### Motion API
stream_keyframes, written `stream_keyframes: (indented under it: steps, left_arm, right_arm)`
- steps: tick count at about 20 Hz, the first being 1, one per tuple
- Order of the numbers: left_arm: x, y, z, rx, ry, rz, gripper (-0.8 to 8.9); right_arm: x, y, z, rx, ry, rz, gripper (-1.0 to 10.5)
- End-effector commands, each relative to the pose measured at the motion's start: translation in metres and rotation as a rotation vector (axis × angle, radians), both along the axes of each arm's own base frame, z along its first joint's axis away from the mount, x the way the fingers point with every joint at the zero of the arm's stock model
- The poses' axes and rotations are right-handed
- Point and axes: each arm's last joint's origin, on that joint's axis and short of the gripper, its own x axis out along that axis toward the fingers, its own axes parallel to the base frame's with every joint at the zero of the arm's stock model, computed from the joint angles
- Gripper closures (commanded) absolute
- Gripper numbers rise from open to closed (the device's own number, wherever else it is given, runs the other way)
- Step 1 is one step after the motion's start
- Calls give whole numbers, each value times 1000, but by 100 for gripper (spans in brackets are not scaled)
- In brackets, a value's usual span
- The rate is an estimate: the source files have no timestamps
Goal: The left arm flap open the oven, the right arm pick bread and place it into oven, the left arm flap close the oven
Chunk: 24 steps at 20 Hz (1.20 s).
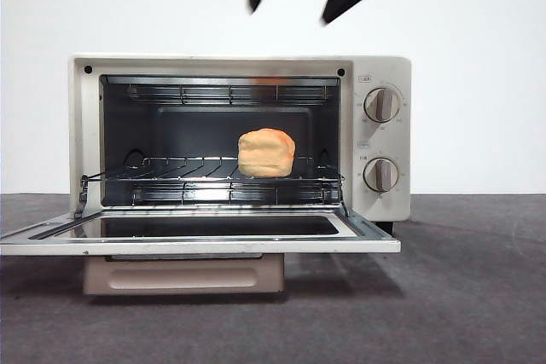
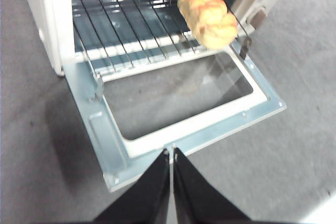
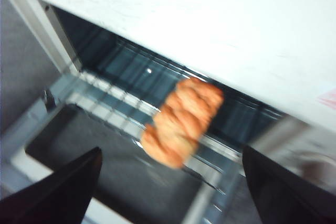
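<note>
Cream-white metal fills the middle of the front view: the oven [image 1: 239, 138] stands with its glass door [image 1: 200, 232] dropped flat toward the lower part of the frame, and the bread [image 1: 266, 153] sits on the wire rack [image 1: 213, 168], right of centre inside the cavity. Two black tips hang at the top edge, clear of everything, and from here I cannot say which arm is which. In the left wrist view, the left gripper [image 2: 171, 156] rises from the bottom edge with its jaws pressed together on nothing, hovering just off the door's front lip [image 2: 199, 140], while the loaf lies on the rack toward the upper right. In the right wrist view, blurred, the right gripper [image 3: 170, 182] has its jaws spread wide at the lower corners, empty, with the loaf resting on the rack in the centre beneath the oven's white top. To my eye the placing is done and the closing step is in hand. The next move calls for the left gripper to get under the door's front edge and flap it up, the right arm staying clear of the opening.
</note>
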Motion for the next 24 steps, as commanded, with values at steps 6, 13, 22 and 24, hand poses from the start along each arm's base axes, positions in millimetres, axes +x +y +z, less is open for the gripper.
stream_keyframes:
  steps: [6, 13, 22, 24]
  left_arm:
    - [37, -12, -2, -52, 22, 30, 798]
    - [66, 0, -30, -146, 85, 110, 799]
    - [87, 24, -87, -134, 228, 243, 798]
    - [95, 24, -98, -111, 265, 236, 798]
  right_arm:
    - [-45, -54, 39, 2, 30, 181, 524]
    - [-82, -94, 45, 44, -13, 207, 524]
    - [-100, -112, -19, 59, 61, 197, 524]
    - [-100, -112, -25, 50, 79, 192, 524]
